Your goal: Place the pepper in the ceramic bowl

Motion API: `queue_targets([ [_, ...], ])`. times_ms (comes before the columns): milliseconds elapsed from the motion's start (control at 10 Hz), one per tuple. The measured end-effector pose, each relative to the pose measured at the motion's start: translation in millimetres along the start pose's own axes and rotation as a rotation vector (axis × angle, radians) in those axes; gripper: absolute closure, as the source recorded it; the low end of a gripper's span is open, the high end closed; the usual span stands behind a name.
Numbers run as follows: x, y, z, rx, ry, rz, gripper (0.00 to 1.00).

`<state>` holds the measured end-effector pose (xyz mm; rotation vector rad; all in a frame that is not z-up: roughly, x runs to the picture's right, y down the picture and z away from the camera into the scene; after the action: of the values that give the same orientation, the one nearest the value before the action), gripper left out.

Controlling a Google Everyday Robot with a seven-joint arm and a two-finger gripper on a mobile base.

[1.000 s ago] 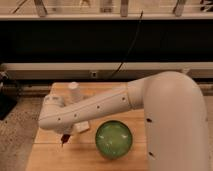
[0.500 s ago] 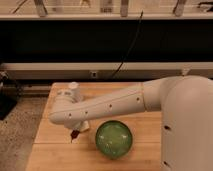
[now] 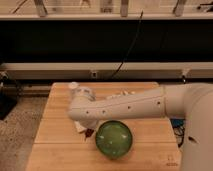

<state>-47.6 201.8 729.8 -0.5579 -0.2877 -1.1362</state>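
My white arm reaches from the right across the wooden table (image 3: 52, 150). The gripper (image 3: 87, 131) hangs below the wrist, just left of the ceramic bowl (image 3: 114, 139). It is shut on the pepper (image 3: 89, 133), a small dark red piece dangling well above the table by the bowl's left rim. The bowl is round and glossy green, near the table's front edge, and nothing shows inside it. The arm hides most of the gripper's fingers.
A small white cup (image 3: 74, 86) stands at the back left of the table, behind the wrist. Pale objects (image 3: 122, 93) lie at the back, partly hidden by the arm. A dark cable (image 3: 129, 47) hangs behind the table.
The gripper has carried the pepper to the right, from the table's left part to the bowl's left rim. The arm has drawn back a little across the table.
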Motion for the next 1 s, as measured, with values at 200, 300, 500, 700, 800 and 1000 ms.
queue_targets([
  [200, 9, 27, 6, -0.023, -0.011, 0.056, 1.0],
  [300, 11, 40, 9, -0.034, -0.017, 0.083, 1.0],
  [500, 12, 57, 16, -0.053, -0.03, 0.135, 0.96],
  [700, 12, 77, 29, -0.076, -0.047, 0.19, 0.75],
  [800, 12, 84, 37, -0.083, -0.055, 0.215, 0.65],
  [1000, 9, 95, 52, -0.095, -0.075, 0.25, 0.44],
])
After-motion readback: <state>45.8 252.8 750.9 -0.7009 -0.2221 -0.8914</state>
